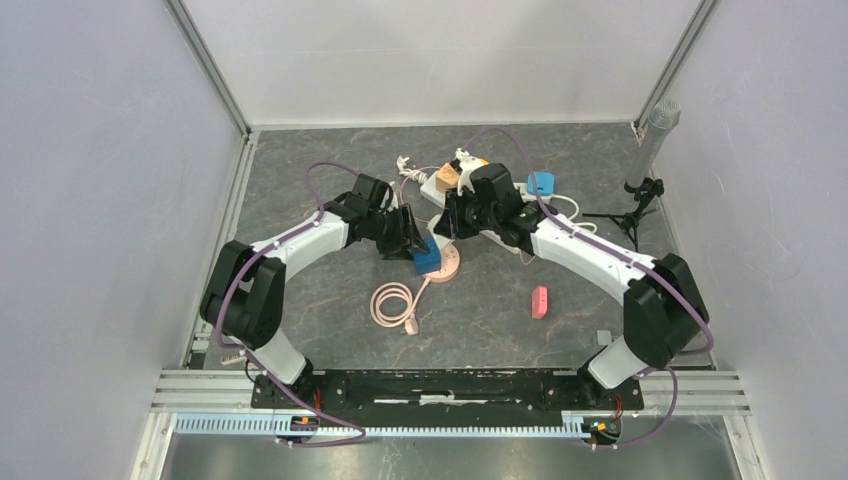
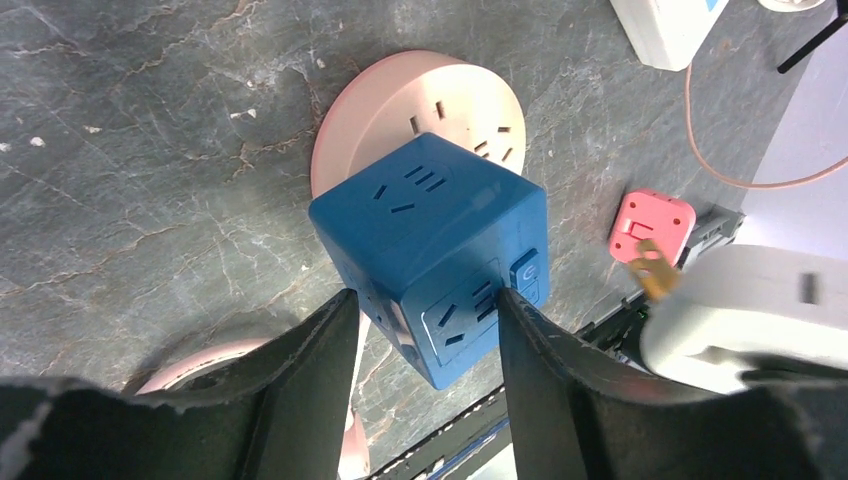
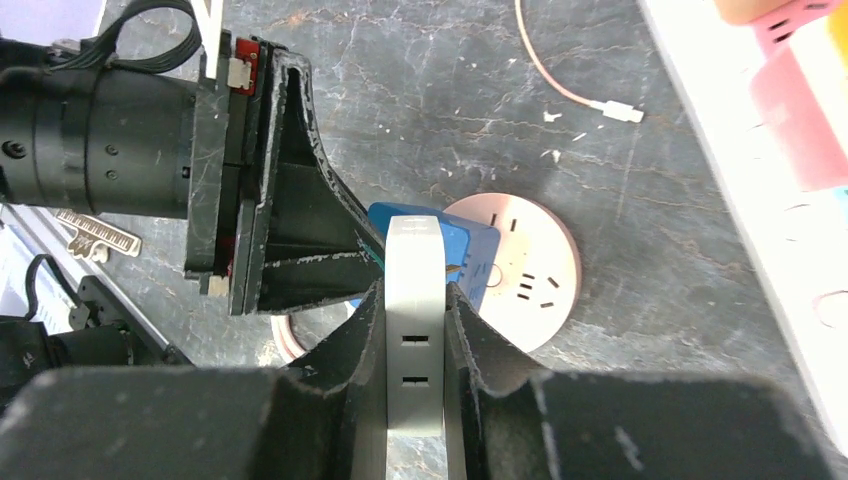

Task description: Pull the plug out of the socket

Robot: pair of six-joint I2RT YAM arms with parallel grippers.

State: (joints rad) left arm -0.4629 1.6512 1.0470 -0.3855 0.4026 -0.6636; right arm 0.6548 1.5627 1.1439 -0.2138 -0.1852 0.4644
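The white plug (image 3: 413, 345), rigid smooth plastic and probably light and slippery, is held up just beside the blue cube socket (image 2: 430, 230) over the middle of the table (image 2: 130, 170); its pins are not seated. The right gripper (image 3: 413, 300) is clamping its broad flat faces, likely the surest hold. The left gripper (image 2: 425, 310) is opening at the blue cube socket, which is resting on a pink round base (image 2: 440, 100).
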